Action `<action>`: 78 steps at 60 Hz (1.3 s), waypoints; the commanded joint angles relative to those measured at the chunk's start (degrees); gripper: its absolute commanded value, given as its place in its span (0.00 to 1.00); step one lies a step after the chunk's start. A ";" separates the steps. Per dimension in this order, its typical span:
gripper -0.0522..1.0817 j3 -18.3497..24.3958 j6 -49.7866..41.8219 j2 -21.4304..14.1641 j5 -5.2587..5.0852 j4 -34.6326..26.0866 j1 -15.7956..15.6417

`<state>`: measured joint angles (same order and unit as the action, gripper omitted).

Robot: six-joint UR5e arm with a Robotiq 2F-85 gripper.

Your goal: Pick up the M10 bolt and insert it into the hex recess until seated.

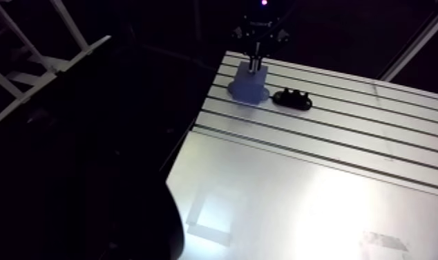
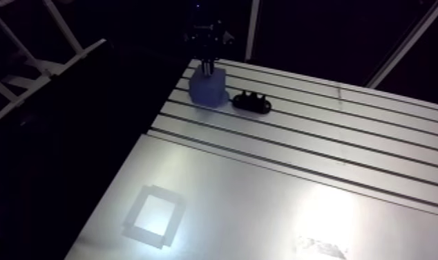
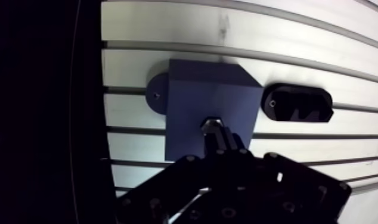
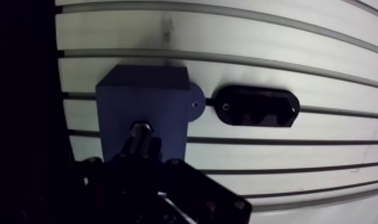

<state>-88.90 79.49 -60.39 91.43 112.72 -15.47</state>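
Blue block (image 3: 194, 104), fixed to the slotted aluminium table (image 3: 167, 30) close to the table's edge. A rounded base ear (image 3: 157, 95) with one screw juts from its foot. A black oblong holder (image 3: 297, 103) lies just beside the block, apart from it, across one of the table's slots.

In the wrist view my gripper (image 3: 220, 142) hangs directly over the block's top face. Its two dark fingers converge and are clenched on the M10 bolt (image 3: 211, 124). The bolt's pale hexagonal end meets the middle of that face. The hex recess is hidden under the bolt's end, and I cannot tell how deep the bolt sits.

In the arm view my gripper comes down from the top edge onto the block. Block and holder stand together at the far slotted part of the table. On the smooth plate nearer the camera, well apart from both, a pale square outline (image 2: 153, 216) is marked.
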 commanded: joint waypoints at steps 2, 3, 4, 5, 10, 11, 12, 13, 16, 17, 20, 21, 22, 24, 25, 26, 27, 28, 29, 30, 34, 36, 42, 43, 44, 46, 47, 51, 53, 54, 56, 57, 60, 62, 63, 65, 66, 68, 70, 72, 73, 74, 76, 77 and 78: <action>0.99 0.00 0.00 0.06 0.02 0.00 0.00; 0.99 0.00 0.00 0.06 0.02 0.00 0.00; 0.99 0.00 0.00 0.06 0.02 0.00 -0.08; 0.99 0.00 0.00 0.06 0.02 0.00 -0.08; 0.99 -0.08 0.00 0.13 0.02 0.08 -0.01; 0.99 -0.08 0.00 0.13 0.02 0.08 -0.01; 0.99 -0.09 0.08 0.30 0.02 0.01 -0.08; 0.99 -0.09 0.08 0.30 0.02 0.01 -0.08; 0.99 -0.09 0.09 0.49 0.02 0.01 -0.09; 0.99 -0.09 0.09 0.49 0.02 0.01 -0.09; 0.99 -0.08 0.16 0.50 0.02 0.09 -0.09; 0.99 -0.08 0.16 0.50 0.02 0.09 -0.09; 0.99 -0.01 0.18 0.50 0.02 0.09 -0.09; 0.99 0.00 0.18 0.50 0.02 0.09 -0.09; 0.99 0.00 0.25 0.50 0.02 0.09 -0.09; 0.99 0.00 0.25 0.50 0.02 0.09 -0.09; 0.99 0.00 0.26 0.50 0.02 0.09 -0.09; 0.99 0.00 0.26 0.50 0.02 0.09 -0.09; 0.99 0.00 0.26 0.50 0.02 0.09 -0.09; 0.99 0.00 0.26 0.50 0.02 0.09 -0.09; 0.99 0.00 0.35 0.50 0.02 0.09 -0.09; 0.99 0.00 0.35 0.50 0.02 0.09 -0.09; 0.99 0.00 0.44 0.50 0.02 0.09 -0.17; 0.99 0.00 0.44 0.50 0.02 0.09 -0.18; 0.99 0.00 0.52 0.50 0.02 0.09 -0.18; 0.99 0.00 0.53 0.50 0.02 0.09 -0.25; 0.99 0.00 0.53 0.50 0.02 0.09 -0.25; 0.99 0.00 0.53 0.50 0.02 0.09 -0.27; 0.99 0.00 0.53 0.50 0.02 0.09 -0.27; 0.99 0.00 0.53 0.57 0.02 0.09 -0.27; 0.99 0.00 0.53 0.51 0.02 0.09 -0.27; 0.99 0.00 0.53 0.51 0.02 0.09 -0.27; 0.99 0.00 0.68 0.59 0.02 0.09 -0.27; 0.99 0.00 0.70 0.59 0.02 0.09 -0.27; 0.99 0.00 0.55 0.59 0.02 0.09 -0.27; 0.99 0.00 0.68 0.59 0.02 0.09 -0.27; 0.99 0.00 0.68 0.59 0.02 0.09 -0.27; 0.99 0.00 0.70 0.59 0.02 0.09 -0.27; 0.99 0.00 0.70 0.59 0.02 0.09 -0.27; 0.99 0.00 0.70 0.59 0.02 0.09 -0.27; 0.99 0.00 0.70 0.59 0.02 0.09 -0.27; 0.99 0.00 0.70 0.59 0.02 0.09 -0.27; 0.99 0.00 0.70 0.59 0.02 0.09 -0.27; 0.99 0.00 0.70 0.59 0.02 0.09 -0.27; 0.99 0.00 0.70 0.59 0.02 0.09 -0.27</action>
<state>-88.90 80.14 -59.82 91.45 112.81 -15.73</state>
